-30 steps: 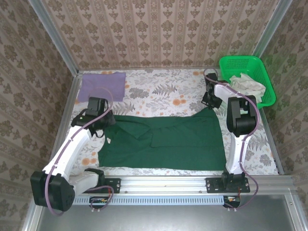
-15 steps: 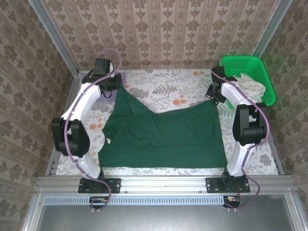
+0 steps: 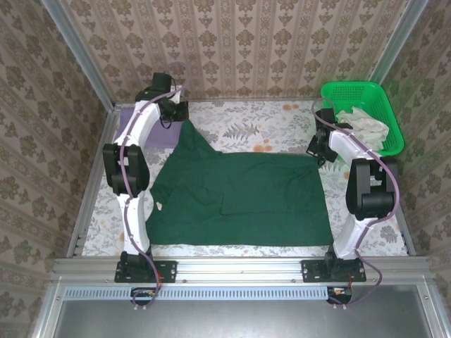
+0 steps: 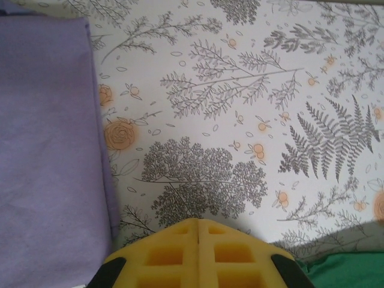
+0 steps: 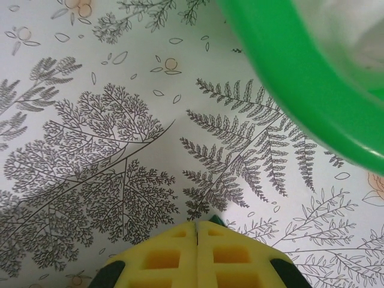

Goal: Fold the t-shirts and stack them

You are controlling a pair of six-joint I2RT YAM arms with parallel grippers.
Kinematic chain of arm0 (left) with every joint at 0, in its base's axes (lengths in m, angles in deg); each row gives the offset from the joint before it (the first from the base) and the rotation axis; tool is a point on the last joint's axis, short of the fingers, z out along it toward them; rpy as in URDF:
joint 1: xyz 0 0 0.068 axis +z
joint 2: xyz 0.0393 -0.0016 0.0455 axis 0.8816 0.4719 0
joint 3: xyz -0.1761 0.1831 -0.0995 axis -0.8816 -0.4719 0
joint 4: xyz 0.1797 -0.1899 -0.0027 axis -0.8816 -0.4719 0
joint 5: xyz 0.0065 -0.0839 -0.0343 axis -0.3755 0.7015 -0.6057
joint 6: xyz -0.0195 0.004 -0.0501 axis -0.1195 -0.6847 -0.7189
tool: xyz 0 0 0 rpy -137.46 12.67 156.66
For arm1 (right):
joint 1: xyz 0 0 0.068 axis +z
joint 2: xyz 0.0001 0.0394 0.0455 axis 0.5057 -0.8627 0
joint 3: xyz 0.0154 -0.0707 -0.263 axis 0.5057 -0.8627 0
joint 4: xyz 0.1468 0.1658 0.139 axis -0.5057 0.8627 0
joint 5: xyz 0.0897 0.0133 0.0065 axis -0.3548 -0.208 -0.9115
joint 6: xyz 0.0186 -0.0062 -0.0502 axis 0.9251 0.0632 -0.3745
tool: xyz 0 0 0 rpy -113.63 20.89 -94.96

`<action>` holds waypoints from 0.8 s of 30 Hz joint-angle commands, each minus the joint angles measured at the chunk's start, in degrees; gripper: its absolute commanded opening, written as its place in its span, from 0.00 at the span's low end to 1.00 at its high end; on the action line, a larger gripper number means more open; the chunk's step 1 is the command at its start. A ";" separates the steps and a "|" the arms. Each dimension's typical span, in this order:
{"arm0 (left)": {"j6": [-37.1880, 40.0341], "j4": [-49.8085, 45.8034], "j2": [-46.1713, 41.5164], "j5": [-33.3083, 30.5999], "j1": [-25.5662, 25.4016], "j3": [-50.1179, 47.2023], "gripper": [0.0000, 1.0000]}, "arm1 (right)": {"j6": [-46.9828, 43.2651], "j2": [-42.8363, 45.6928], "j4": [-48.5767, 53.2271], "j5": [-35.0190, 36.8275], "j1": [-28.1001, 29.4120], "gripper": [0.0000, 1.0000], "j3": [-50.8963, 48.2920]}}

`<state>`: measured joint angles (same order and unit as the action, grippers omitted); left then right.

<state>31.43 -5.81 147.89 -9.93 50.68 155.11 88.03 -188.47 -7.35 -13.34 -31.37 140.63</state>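
In the top view, the lilac t-shirt is lying folded at the far left of the table; the dark green t-shirt is lying spread, not yet folded, so most work is remaining; the left gripper and right gripper are pinching its far corners. In the left wrist view, the pads are pressing together, green cloth beside them; open table is lying ahead. In the right wrist view, the pads are also pressing together on a green sliver; the basket is crowding the right.

Staged robot test cell rather than a real home: aluminium frame boxing in wallpaper panels, floral tablecloth over the table, arm bases bolted to a metal rail.
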 commanded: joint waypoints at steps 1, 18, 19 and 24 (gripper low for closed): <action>2.00 -3.04 -1.54 2.66 0.30 1.56 0.00 | -1.99 3.10 -1.95 -2.64 -0.50 0.00 -1.10; -4.66 0.20 -37.90 12.11 0.66 -38.87 0.00 | -4.50 17.51 -1.20 -11.98 -0.75 0.00 -16.72; -4.80 -0.61 -39.62 11.93 0.69 -40.78 0.00 | -4.75 18.32 -0.51 -11.98 -1.01 0.00 -17.26; -6.70 -2.54 -48.29 11.75 3.19 -49.01 0.00 | -5.70 22.34 1.59 -12.74 -2.68 0.00 -20.02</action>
<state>26.75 -6.23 103.24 0.65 52.19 108.91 83.83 -168.95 -8.75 -25.12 -33.14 122.10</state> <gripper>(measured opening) 0.041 0.062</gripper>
